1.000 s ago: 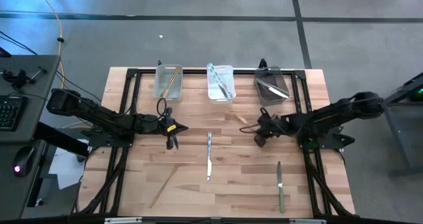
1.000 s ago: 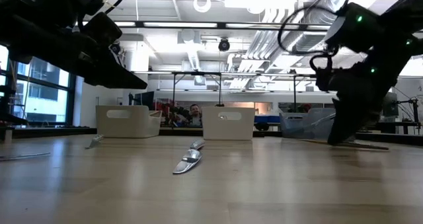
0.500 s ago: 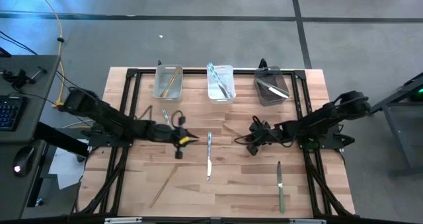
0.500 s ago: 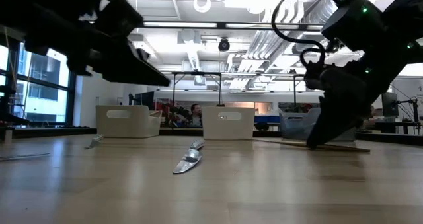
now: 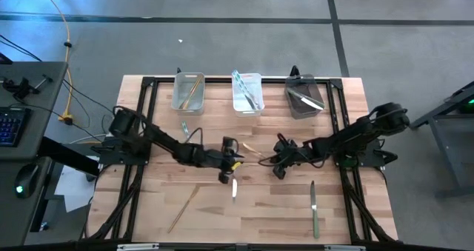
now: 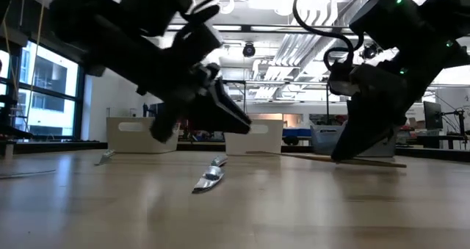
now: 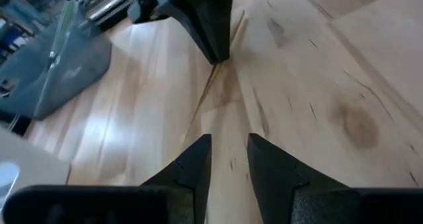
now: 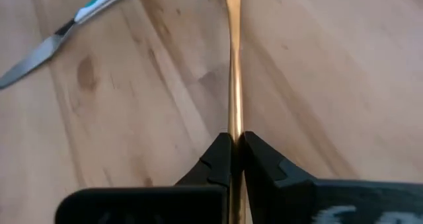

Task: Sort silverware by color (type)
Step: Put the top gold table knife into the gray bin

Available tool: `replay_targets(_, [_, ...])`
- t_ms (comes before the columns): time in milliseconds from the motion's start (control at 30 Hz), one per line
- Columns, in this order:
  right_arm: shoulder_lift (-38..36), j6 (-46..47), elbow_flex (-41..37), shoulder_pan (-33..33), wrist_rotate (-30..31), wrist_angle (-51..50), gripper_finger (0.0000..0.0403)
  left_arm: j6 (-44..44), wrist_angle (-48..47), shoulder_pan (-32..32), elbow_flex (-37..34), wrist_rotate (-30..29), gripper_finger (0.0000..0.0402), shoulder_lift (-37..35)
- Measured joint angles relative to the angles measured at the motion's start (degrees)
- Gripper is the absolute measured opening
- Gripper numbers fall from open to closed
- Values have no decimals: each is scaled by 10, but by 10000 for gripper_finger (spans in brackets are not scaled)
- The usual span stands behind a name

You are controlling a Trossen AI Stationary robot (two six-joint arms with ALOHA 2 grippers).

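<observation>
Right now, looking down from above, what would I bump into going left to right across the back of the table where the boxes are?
Left bin with gold pieces → middle bin with teal-silver pieces → right bin with green-silver pieces.

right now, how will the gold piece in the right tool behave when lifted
Probably stiff: the gold piece runs straight out from the right tool. Pinched around the middle, it may pivot or slip, since it looks smooth and shiny.
</observation>
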Motion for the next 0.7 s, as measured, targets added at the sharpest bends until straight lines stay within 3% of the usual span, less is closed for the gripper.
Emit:
replay_targets(367, [27,7,0,0,-14,54,3,46,-85,3,127,-24,102,96])
replay_targets(700, [31,6,1,0,-28,92,3,57,-114,14,154,-59,104,110])
